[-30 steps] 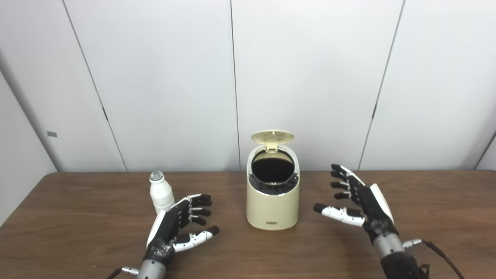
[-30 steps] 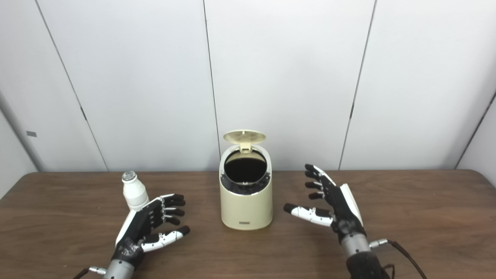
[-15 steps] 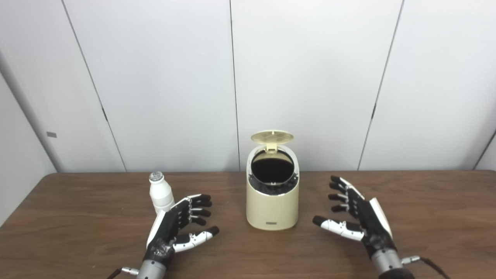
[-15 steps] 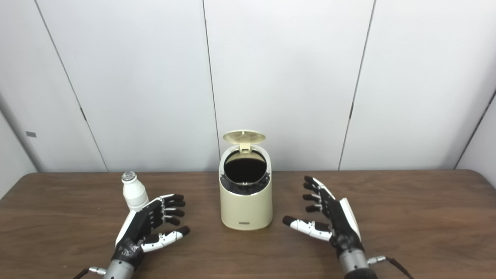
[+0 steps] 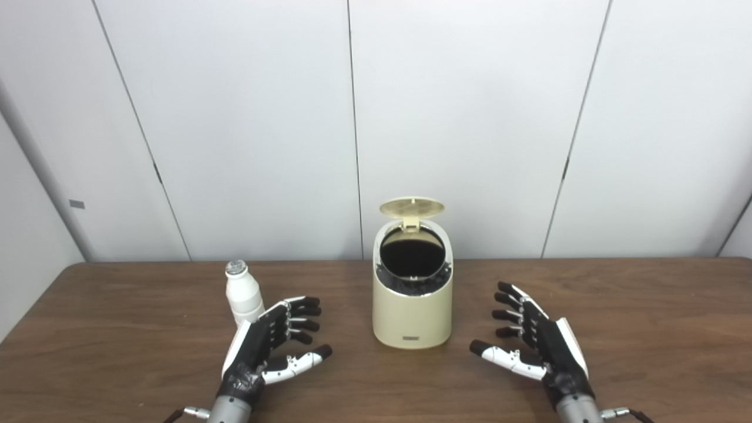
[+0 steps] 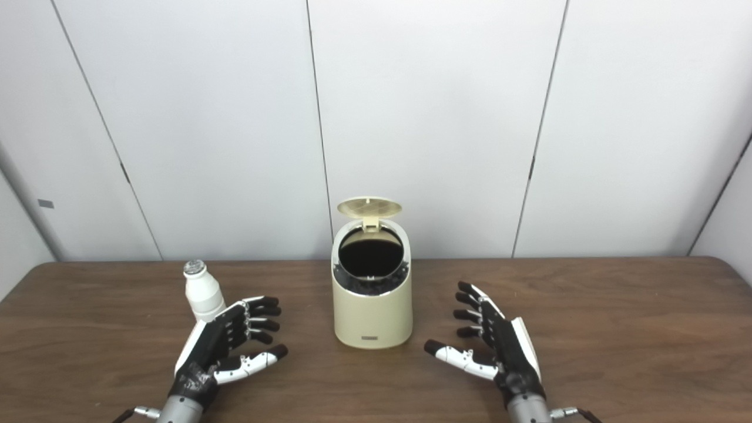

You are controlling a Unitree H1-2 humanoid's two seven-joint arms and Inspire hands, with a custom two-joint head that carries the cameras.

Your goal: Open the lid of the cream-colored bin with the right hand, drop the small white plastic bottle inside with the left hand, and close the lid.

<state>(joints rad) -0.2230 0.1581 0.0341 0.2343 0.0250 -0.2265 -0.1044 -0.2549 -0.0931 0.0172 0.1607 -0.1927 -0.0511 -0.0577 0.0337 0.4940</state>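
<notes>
The small white plastic bottle [image 5: 244, 293] stands upright on the surface [image 5: 117, 329], touching or just behind our empty, spread left robot hand [image 5: 267, 346], which we judge could topple it away from the open-lidded cream-colored bin [image 5: 413, 299].

One cream-colored bin [image 5: 412, 305] with one lid [image 5: 412, 207] raised, one small white plastic bottle [image 5: 244, 295], and two robot hands, the left robot hand [image 5: 267, 346] and the right robot hand [image 5: 537, 346], all at one brown counter [image 5: 117, 329]
</notes>
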